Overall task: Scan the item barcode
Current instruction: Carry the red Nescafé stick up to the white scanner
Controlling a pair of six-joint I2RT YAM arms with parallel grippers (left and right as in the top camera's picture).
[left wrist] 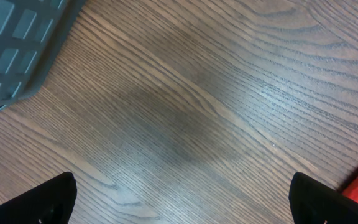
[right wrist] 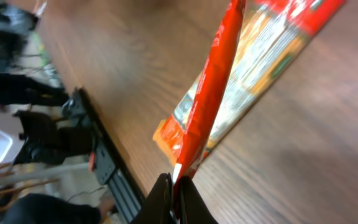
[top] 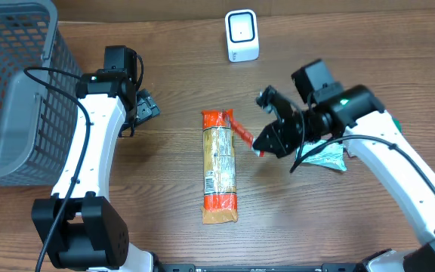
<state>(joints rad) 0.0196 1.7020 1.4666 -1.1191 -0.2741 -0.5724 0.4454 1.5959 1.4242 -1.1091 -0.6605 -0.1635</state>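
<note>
packet (top: 219,174), tan, red-ended; red strip (top: 242,134) in jaws

Grey mesh basket (top: 21,113) at table (top: 165,227) left edge — pale pouch (top: 331,159) far right.

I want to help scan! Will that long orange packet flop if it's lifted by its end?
It will probably droop: the wrapper looks soft. It lies long and flat, so rolling seems unlikely. The glossy film might slip.
</note>
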